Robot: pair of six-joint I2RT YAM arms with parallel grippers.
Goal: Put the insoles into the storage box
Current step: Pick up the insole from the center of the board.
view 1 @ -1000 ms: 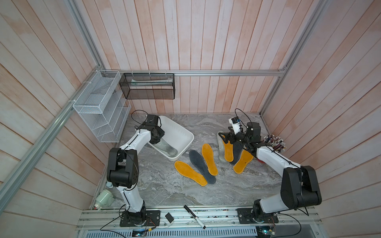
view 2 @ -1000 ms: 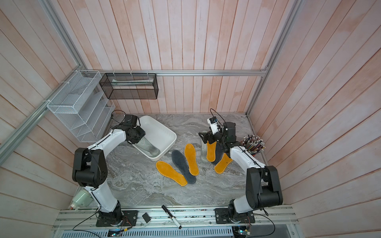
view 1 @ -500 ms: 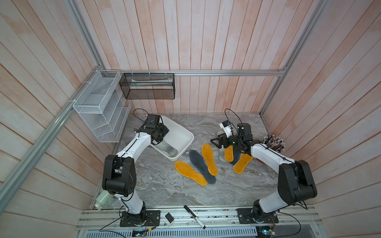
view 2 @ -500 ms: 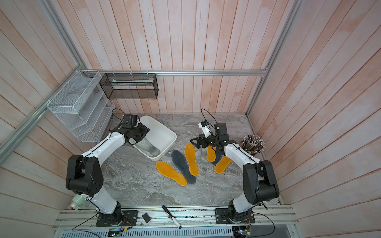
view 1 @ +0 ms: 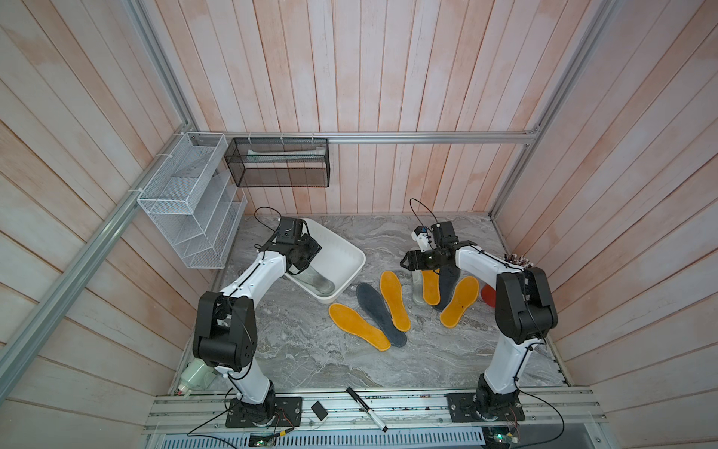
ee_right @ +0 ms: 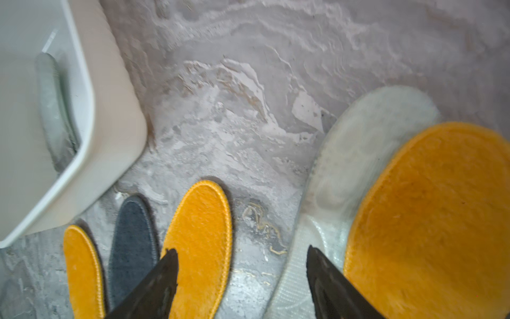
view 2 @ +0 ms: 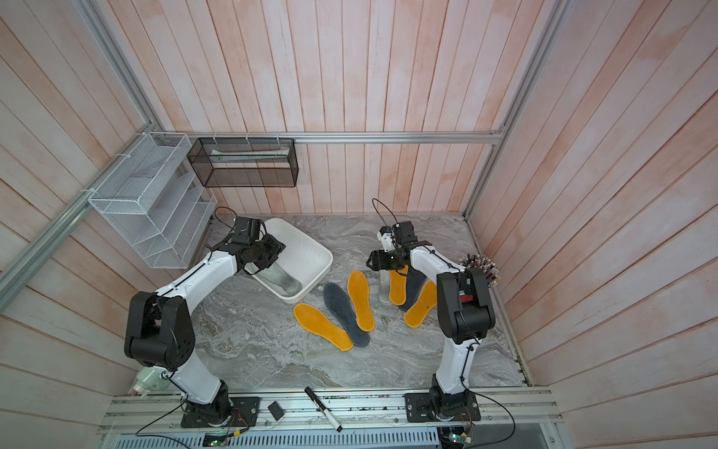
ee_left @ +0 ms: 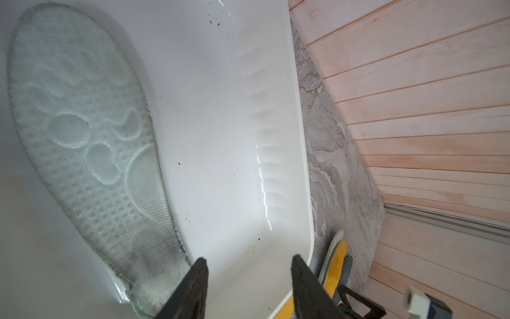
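In both top views the left arm (view 1: 252,283) rises from the front rail, folds at a black joint block and stretches its white forearm toward the back wall. This carries the left gripper (view 1: 311,254) (view 2: 274,252) over the open top of the storage box (view 1: 351,252) (view 2: 320,268), which sits askew on the marble table (view 1: 311,361). One pale patterned insole (view 1: 320,283) lies flat on the box floor. The right arm (view 1: 478,264) stands up from its base and reaches inward, wrist turned so the right gripper (view 1: 405,264) (view 2: 370,263) points down at a tilt, above the table. Outside the box lie a fan of an orange insole (view 1: 357,326), a dark grey insole (view 1: 380,318) and another orange one. Under the right forearm is a cluster that includes a second pale insole (view 1: 417,291). In the left wrist view, the left gripper's black fingers (ee_left: 190,290) stand apart and empty above the white floor, released. The pale patterned insole's narrower end is just beside one of them. The right wrist view is blurred. The right gripper's fingers (ee_right: 154,284) are spread and empty over bare marble, one fingertip above an orange insole, the other above the second pale insole's edge, which a further orange insole overlaps.
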